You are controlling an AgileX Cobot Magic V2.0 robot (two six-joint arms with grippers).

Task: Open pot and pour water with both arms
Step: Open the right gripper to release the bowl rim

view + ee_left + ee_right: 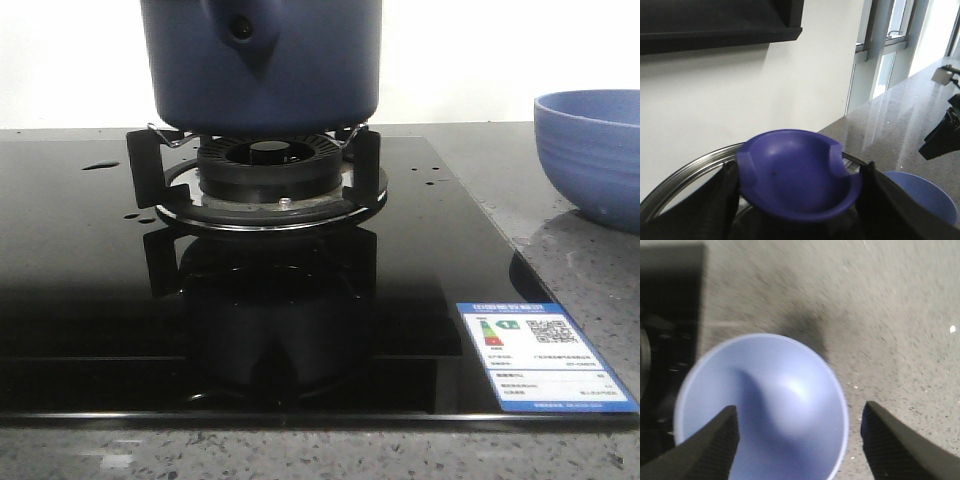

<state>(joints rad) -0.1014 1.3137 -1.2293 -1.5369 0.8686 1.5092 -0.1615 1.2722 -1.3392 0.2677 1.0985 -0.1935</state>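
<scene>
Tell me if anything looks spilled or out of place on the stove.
Yes: small drops of water lie scattered on the black glass cooktop, left and right of the burner. The pot sits squarely on its supports.

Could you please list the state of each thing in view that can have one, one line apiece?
pot: upright on the burner's supports.
lid knob: between the left gripper fingers, contact unclear.
burner: no flame visible.
bowl: upright on the counter, looks empty.
right gripper: open above the bowl, holding nothing.
water: small drops on the black cooktop.
</scene>
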